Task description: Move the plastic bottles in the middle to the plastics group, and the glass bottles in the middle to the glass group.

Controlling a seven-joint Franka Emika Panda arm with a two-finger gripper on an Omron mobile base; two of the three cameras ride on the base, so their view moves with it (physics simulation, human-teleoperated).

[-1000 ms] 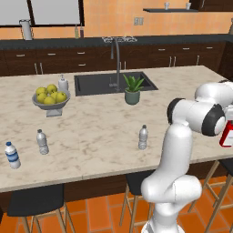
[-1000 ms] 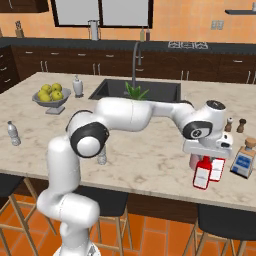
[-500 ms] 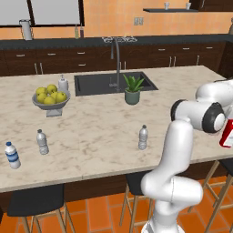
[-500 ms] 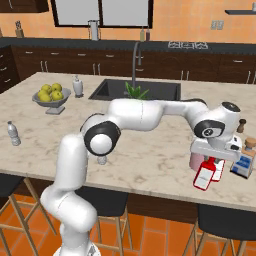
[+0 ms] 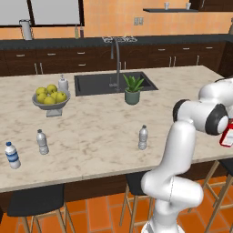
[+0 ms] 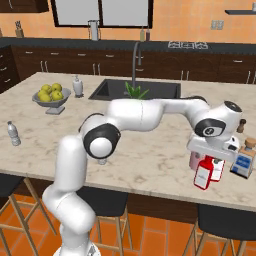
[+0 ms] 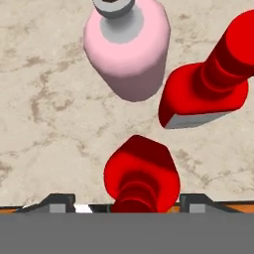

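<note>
The arm has swung right: pincer (image 6: 206, 161) open around red bottle (image 6: 203, 174) at lower right, above the tabletop (image 6: 150, 155) edge beside pink bottle (image 7: 127, 52). Likely nearing the glass group.

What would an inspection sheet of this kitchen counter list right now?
Surface: marble counter.
Job's things: red bottle at the pincer; second red bottle and pink bottle beside it; water bottle mid-counter; plastics pair far left.
Clutter: fruit bowl, plant.
Pincer: astride the red bottle, not gripping.
Cables: nothing seen.
Surroundings: sink, stools.
</note>
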